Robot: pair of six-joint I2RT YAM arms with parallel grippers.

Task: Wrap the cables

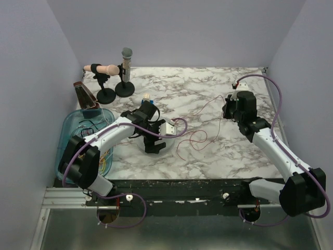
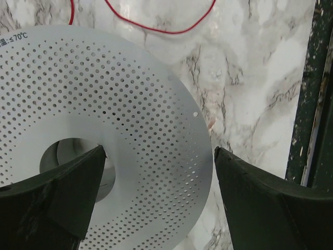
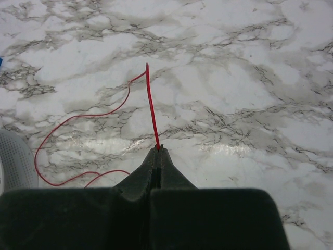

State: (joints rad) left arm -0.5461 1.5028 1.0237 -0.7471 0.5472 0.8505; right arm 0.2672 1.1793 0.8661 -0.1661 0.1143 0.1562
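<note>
The light was even and soft, coming from above — the marble table [image 1: 177, 83] looked bright in the top view, with only short, weak shadows under the arms [image 1: 112, 133]. In the right wrist view a pale glare lay on the marble just ahead of the right gripper's fingers [image 3: 138, 182], which were dark and slightly blurred, while the red cable [image 3: 151, 104] was sharp. In the left wrist view the perforated disc [image 2: 130, 104] was crisp — the left gripper's fingers [image 2: 57, 198] were soft.

Far-right table [image 1: 208, 83] free; red cable [image 3: 151, 104] crosses centre; stands [image 1: 125, 89] far-left, bin [image 1: 63, 136] left edge.
</note>
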